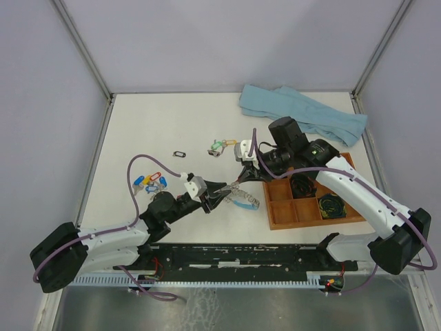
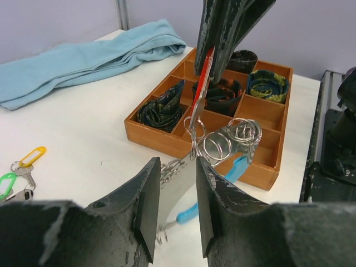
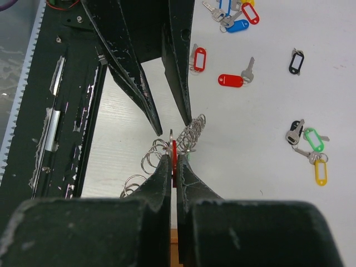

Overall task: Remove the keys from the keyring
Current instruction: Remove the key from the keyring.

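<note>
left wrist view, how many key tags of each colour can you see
yellow tag: 1
green tag: 1
red tag: 1
total: 3

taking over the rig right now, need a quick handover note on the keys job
Right gripper: shut on the red-tagged key, holding it up above the keyring; the key looks hooked to a small ring.
Left gripper: open, jaws either side of the keyring's chain, beside the tray.
Done: loose keys with red, blue, green and yellow tags lie on the table.
Left: free the red-tagged key; the other small rings look empty.
</note>
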### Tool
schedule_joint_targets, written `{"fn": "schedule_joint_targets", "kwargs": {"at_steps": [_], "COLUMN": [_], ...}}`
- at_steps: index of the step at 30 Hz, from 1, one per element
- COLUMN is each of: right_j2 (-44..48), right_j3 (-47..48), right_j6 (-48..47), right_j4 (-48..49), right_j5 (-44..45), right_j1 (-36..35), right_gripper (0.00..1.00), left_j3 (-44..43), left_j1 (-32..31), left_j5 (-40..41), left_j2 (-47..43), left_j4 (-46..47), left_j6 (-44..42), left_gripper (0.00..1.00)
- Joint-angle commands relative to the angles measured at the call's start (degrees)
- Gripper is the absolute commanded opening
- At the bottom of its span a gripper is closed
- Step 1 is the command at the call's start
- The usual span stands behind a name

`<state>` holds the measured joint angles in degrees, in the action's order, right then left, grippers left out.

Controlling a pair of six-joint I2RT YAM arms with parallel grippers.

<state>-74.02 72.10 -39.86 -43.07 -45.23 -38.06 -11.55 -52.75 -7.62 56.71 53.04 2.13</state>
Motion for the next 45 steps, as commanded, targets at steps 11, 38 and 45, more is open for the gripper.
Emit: {"fn": "schedule_joint_targets", "kwargs": {"at_steps": [11,38,45], "right_j2": [0.5,0.9,0.7], "right_j3": [2.9,2.5,2.5], "right_j6": [1.6,2.6,2.9], "right_j4": [2.4,3.0,3.1], "right_j5": [-4.0,-4.5,-5.2], "right_j1": [0.6,1.6,1.7], "right_gripper": [0.01,0.01,0.01], "left_j3": [-3.4,-1.4,-0.4], "left_j1": [-1.6,-3.1,-3.1], "left_j5": [1.6,5.2,5.7], "left_j2": [2.3,-7.7,-9.7], "left_j4": [0.1,-3.0,-5.5], "left_j6": [-5.9,-3.3,-3.0], "left_gripper": [0.42,0.48,0.34]}}
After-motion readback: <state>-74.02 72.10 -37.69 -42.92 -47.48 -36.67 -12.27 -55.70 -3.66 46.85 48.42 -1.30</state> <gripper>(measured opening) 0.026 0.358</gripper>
